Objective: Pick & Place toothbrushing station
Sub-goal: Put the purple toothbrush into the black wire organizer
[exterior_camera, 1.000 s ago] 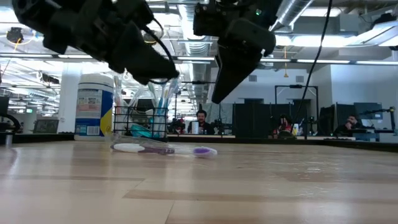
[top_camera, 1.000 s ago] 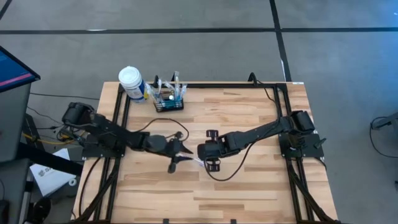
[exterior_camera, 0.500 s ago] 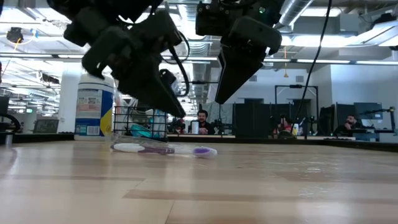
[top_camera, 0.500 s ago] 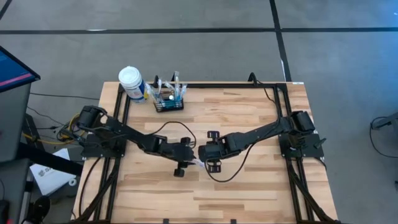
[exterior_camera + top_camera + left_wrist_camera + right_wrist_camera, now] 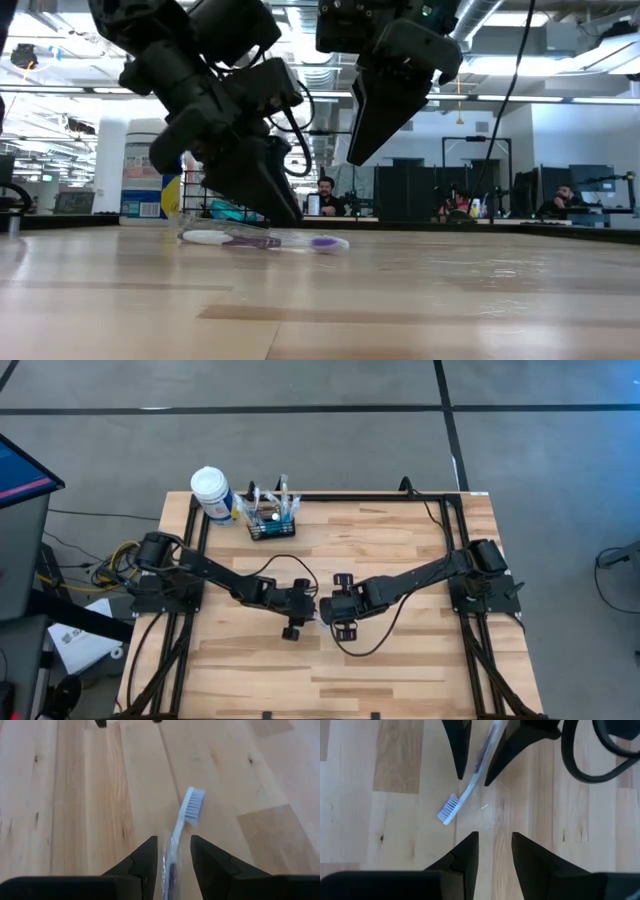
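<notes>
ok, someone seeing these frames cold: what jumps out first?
Mid-table, the left gripper is down at the wood with open fingers either side of a clear-wrapped white toothbrush with purple accents and white bristles, which lies flat. The right gripper hangs open just above, facing it. At the far edge stand the small black wire-mesh caddy holding brushes and, beside it, a white-capped, blue-labelled bottle.

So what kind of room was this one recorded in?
Probably a lab or open-plan office: exposed ceiling ducts and strip lights, people at desks in the background, and a wooden table on a taped concrete floor.
</notes>
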